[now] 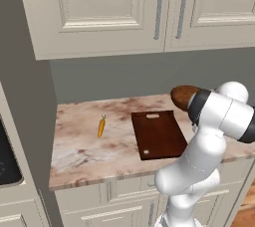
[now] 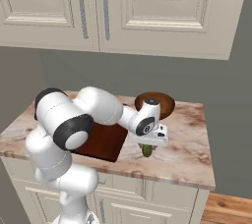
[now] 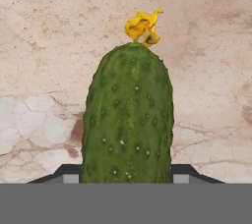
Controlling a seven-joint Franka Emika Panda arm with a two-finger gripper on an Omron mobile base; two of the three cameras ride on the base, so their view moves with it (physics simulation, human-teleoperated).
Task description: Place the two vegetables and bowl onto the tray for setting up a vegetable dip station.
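Note:
The dark green cucumber [image 3: 128,120], with a yellow flower stub at its far end, lies on the marble counter to the right of the tray. My gripper [image 3: 126,178] reaches down over it, a fingertip [image 3: 70,175] pressed against each side. From the right base view, the gripper [image 2: 147,145] sits low over the cucumber [image 2: 146,152], just in front of the reddish-brown bowl [image 2: 160,101]. The dark wooden tray [image 1: 158,134] lies mid-counter with nothing on it. An orange carrot [image 1: 101,127] rests left of the tray. The bowl [image 1: 182,96] sits behind the tray's right corner, partly hidden by my arm.
The marble counter [image 1: 79,151] ends in a front edge close to the tray. Cream upper cabinets [image 1: 99,12] hang above, and a grey wall runs behind. A dark cooktop [image 1: 7,164] lies past the counter's left end.

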